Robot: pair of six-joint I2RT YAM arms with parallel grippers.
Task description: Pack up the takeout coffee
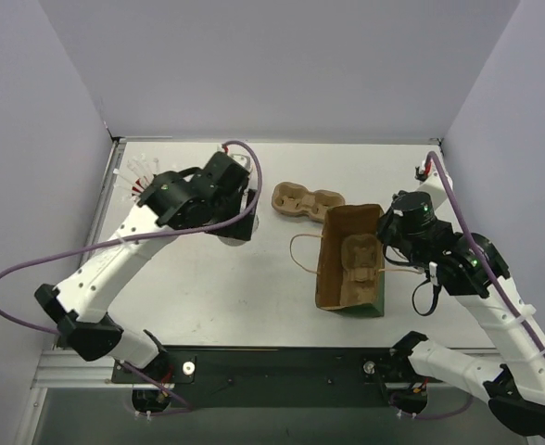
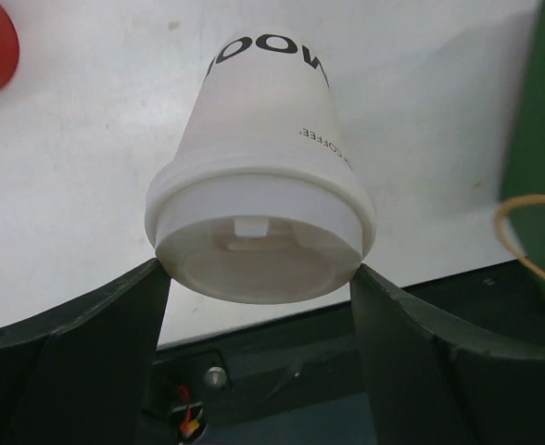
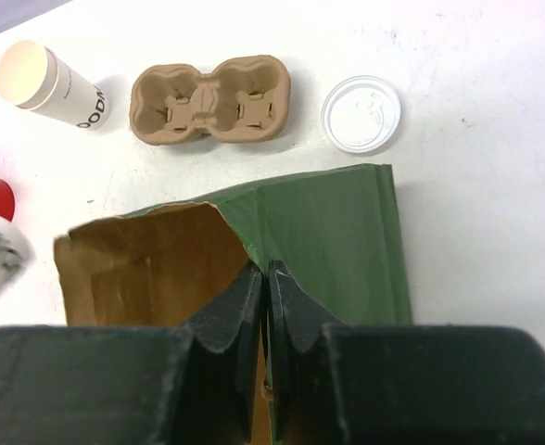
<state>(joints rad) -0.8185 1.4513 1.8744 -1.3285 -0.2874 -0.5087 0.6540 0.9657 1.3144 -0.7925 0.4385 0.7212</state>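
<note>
The takeout coffee [image 2: 263, 158], a small white paper cup with a round white lid, fills the left wrist view. My left gripper [image 2: 260, 273] is over it from above, its two dark fingers pressed against opposite sides of the lid. From the top view the left gripper [image 1: 234, 227] hides the cup, left of the bag. The green-and-brown paper bag [image 1: 351, 278] stands open at centre right, a pulp carrier [image 1: 361, 255] inside. My right gripper [image 3: 266, 269] is shut on the bag's [image 3: 337, 241] top edge at its right side.
A second pulp cup carrier [image 1: 307, 202] lies behind the bag. A lidless white cup [image 3: 45, 83] and a loose clear lid [image 3: 362, 113] sit on the table beyond it. The red cup of straws [image 1: 143, 181] stands at the far left.
</note>
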